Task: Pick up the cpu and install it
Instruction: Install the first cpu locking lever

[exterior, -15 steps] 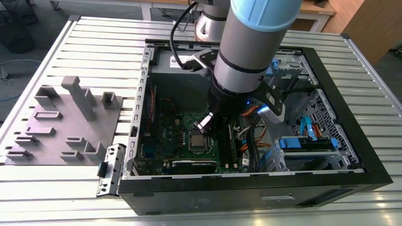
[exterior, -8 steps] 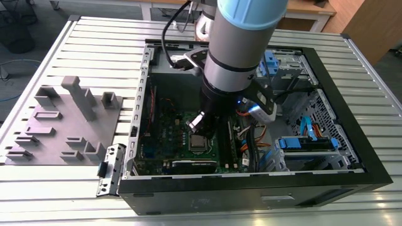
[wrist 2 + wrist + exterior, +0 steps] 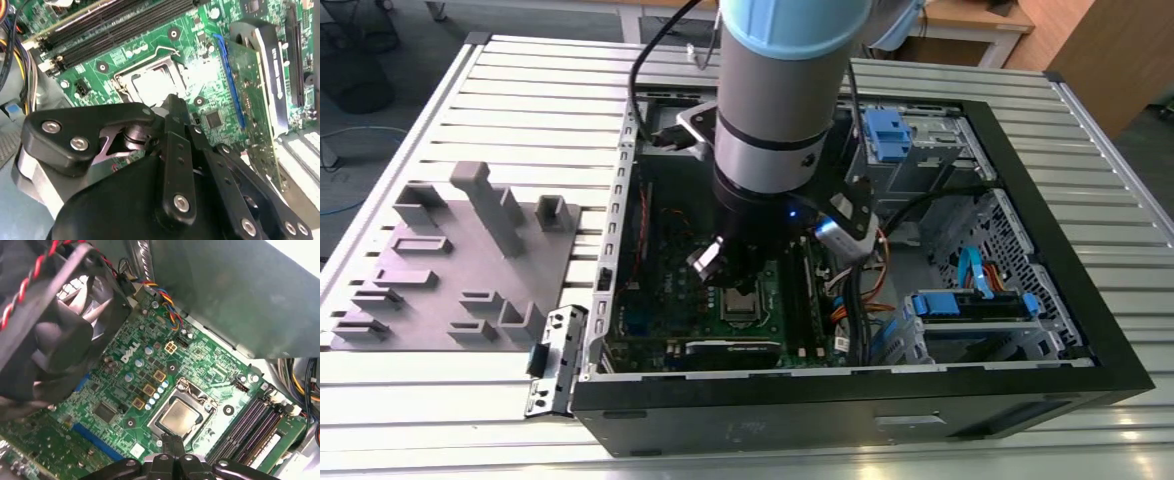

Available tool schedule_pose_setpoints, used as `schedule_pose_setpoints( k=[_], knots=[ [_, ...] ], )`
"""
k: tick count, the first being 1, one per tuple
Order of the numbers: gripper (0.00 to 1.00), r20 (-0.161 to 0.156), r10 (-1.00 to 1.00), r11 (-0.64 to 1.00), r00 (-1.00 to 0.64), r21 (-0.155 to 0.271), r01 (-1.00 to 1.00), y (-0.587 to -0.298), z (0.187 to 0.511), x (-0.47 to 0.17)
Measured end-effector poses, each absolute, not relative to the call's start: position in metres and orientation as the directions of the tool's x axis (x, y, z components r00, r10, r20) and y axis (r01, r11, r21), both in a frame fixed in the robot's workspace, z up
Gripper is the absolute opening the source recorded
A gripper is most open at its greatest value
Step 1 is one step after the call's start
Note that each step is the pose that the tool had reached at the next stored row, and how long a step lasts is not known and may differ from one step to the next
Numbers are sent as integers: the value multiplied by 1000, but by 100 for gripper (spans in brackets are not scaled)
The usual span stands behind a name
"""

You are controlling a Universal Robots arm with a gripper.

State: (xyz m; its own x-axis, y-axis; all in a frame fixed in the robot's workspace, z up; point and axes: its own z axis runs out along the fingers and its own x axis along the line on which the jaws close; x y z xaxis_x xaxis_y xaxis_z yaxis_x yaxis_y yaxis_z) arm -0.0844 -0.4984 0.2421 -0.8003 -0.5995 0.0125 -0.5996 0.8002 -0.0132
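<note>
The cpu (image 3: 181, 416) is a pale silvery square lying flat inside the metal socket frame (image 3: 194, 392) on the green motherboard (image 3: 125, 390). In the second wrist view the socket (image 3: 150, 82) shows under strong glare. My gripper (image 3: 172, 441) hangs just above the socket's edge, its black fingers (image 3: 173, 112) drawn together with nothing between them. In the exterior view the gripper (image 3: 744, 283) points down into the open computer case, right over the socket (image 3: 742, 304).
The black computer case (image 3: 1014, 180) lies open on a slatted metal table (image 3: 520, 100). A case fan (image 3: 45, 340), memory slots (image 3: 252, 427) and an upright expansion card (image 3: 255, 85) flank the socket. A grey fixture block (image 3: 454, 250) stands at the exterior view's left.
</note>
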Motion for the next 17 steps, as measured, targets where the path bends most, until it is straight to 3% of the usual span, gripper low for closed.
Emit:
schedule_pose_setpoints(
  k=[3, 17],
  knots=[
    [11, -9, -600, 800, -800, -26, -599, -498, 242, -88],
    [11, -11, -600, 800, -800, -24, -599, -498, 252, -85]
  ],
)
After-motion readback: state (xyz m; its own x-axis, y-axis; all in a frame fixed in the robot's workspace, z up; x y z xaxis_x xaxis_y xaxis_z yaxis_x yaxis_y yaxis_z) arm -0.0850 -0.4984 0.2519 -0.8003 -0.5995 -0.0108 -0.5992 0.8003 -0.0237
